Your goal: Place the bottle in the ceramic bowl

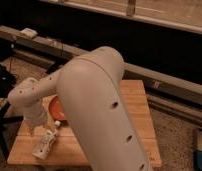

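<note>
As far as the camera view shows, task isn't done: bottle (45,144) lies on its side on the table (136,102), near the front-left corner, cap end pointing toward the bowl (54,106). Bowl sits just behind it on the same table, only a sliver of orange showing. The arm (96,107) covers most of it, so I can't see what's inside, but the bottle is plainly outside. The two are near each other, apart as far as I can make out

Gripper (37,126) hangs low at the left end of the arm, just above and left of the bottle's neck. Can't tell how far open it is, but it doesn't have hold of anything; contact with the bottle isn't clear. Bottle looks flat on the wood, so my read is it's not lifted

Left to do, as I judge it: grip the bottle, lift, short carry over to the bowl, release. None of the place step is done. Short move, but the arm blocks sight of the target
</note>
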### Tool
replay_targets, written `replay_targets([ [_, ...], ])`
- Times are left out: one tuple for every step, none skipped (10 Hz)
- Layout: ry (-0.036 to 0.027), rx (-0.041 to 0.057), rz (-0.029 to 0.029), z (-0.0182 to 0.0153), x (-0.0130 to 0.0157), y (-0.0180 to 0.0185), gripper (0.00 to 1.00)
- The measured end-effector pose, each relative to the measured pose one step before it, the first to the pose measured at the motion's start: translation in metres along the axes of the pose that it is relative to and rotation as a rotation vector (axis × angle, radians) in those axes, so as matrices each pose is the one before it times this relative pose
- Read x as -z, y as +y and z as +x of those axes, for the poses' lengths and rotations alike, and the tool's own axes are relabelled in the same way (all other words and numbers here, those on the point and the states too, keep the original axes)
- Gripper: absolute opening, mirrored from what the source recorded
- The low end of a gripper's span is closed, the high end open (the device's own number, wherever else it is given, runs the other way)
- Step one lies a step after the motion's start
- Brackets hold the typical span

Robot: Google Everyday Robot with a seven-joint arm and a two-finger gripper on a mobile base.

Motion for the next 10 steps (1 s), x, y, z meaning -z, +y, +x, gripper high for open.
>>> replay_targets([
  [0.02188,-0.00602,0.00541,-0.00059,-0.0098,0.00108,0.65],
  [0.01468,-0.002,0.00463,-0.00004,-0.00776,0.00217,0.65],
  [0.01747,-0.0044,0.00509,0.00001,-0.00715,0.00185,0.65],
  [0.0177,-0.01247,0.00483,-0.00201,-0.00792,-0.00194,0.65],
  [0.01187,-0.01168,-0.00191,-0.00125,-0.00428,-0.0016,0.65],
  [0.00941,-0.00832,-0.00327,-0.00081,-0.00314,-0.00054,0.65],
  [0.0111,-0.01053,-0.0027,-0.00121,-0.00391,-0.00119,0.65],
  [0.0071,-0.00845,-0.00296,-0.0011,-0.00258,-0.00115,0.65],
  [0.00523,-0.00532,-0.00599,-0.00079,-0.00264,-0.00022,0.65],
  [-0.00014,-0.00268,-0.01796,-0.00159,-0.00193,-0.00156,0.65],
])
